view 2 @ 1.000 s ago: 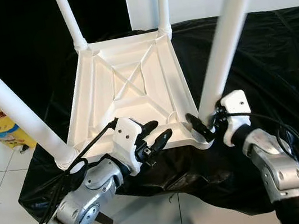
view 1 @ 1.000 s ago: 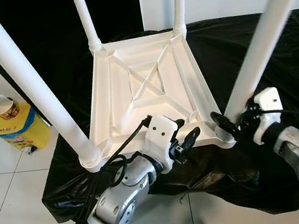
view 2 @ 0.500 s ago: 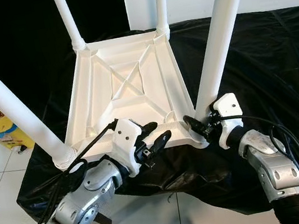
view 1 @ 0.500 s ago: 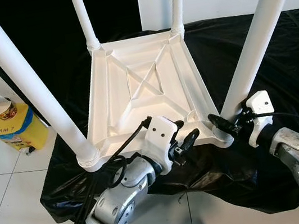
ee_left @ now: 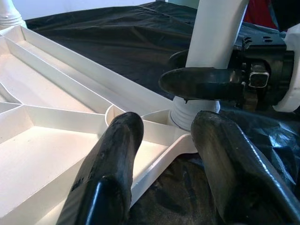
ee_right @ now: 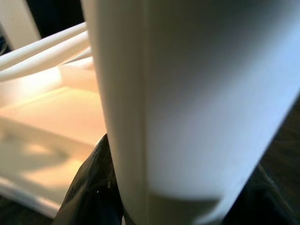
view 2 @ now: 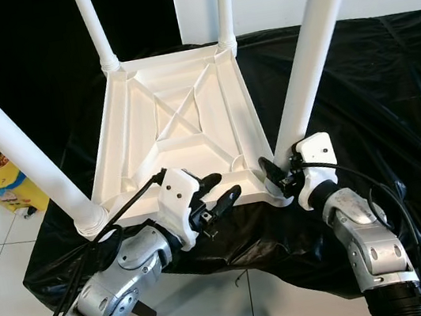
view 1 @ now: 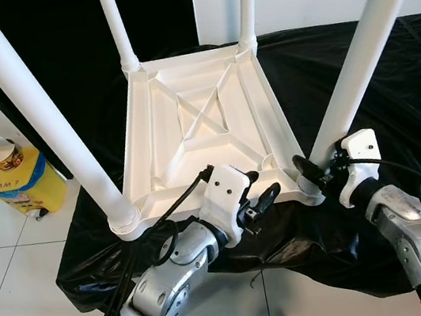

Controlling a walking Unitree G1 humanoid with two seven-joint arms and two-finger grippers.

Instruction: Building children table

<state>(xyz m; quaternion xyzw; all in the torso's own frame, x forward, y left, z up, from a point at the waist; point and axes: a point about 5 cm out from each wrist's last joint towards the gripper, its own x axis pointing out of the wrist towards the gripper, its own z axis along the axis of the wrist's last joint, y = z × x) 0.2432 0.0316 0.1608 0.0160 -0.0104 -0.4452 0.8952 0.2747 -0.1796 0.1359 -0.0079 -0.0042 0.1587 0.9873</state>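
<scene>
The white children's table lies upside down on a black cloth, with its four legs pointing up. My right gripper is shut on the near right leg, just above the collar where the leg meets the corner. In the right wrist view that leg stands between the dark fingers. My left gripper stays open over the table's front rim, a little left of that corner. The left wrist view shows the left gripper facing the leg, with a right finger across the leg.
The black cloth drapes over a low platform and down onto the white tiled floor. A yellow container with an open paper cup on top stands on the floor to the left. A dark doorway and a white wall lie behind.
My right arm has drawn in toward the table corner, and the near right leg now stands a little steeper. The left arm has not moved.
</scene>
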